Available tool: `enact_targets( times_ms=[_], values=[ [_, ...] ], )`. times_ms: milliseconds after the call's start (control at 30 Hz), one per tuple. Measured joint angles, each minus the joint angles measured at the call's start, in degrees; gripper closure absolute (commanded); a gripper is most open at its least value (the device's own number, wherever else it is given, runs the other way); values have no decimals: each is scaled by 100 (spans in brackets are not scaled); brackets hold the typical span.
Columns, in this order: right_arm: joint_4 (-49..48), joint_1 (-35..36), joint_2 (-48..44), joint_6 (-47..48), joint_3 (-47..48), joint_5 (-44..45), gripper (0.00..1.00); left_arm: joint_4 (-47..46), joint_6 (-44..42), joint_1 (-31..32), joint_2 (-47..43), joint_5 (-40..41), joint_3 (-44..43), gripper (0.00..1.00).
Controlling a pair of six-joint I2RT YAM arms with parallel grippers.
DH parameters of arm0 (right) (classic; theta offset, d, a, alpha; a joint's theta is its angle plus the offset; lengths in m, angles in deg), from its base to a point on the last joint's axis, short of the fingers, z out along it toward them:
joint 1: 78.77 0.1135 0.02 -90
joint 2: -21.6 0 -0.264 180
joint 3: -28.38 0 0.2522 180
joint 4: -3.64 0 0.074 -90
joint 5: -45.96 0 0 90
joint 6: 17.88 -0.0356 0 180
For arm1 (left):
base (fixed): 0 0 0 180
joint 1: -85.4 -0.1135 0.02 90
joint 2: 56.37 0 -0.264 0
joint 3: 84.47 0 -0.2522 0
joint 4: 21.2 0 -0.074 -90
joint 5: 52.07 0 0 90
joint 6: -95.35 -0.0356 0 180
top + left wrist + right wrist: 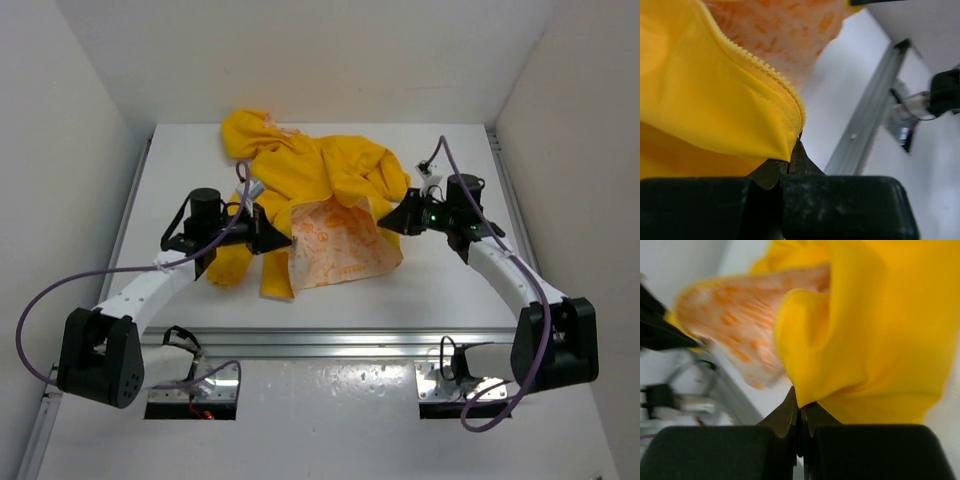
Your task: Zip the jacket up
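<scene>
Top external, yellow jacket [330, 175] crumpled, unzipped, orange-printed cream lining [340, 250] exposed, left gripper [285, 240] and right gripper [386, 222] each pinching its edge.

From my end, jacket [330, 175] shell: yellow cloth, smooth, faint rubbery sheen. Lining [340, 252]: pale cloth, orange print, matt, softer look. Zip teeth [757, 62]: yellow moulded plastic on stitched tape. Left gripper [790, 157] and right gripper [800, 407]: black, matt, scuffed, I read plastic. Bench [450, 285]: white, smooth, matt. Rail [867, 117]: bare brushed metal.
</scene>
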Motion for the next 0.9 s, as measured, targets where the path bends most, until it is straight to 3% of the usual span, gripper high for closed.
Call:
enact_targets(
  times_ms=[167, 333, 567, 900],
  values=[
    [-2546, 42, 579, -2848, -212, -922, 100, -1182, 1517, -7, 136, -796, 262, 100],
    [-3891, 149, 1038, -4572, -208, -1193, 100, -2299, 3058, -9, 332, -1036, 260, 100],
    [-4881, 437, 1034, -5668, -144, -1189, 100, -3676, 4590, 22, 330, -831, 260, 100],
    [-5681, 710, 835, -5952, -396, -1309, 100, -4402, 5364, 240, 330, -647, 260, 100]
  ],
)
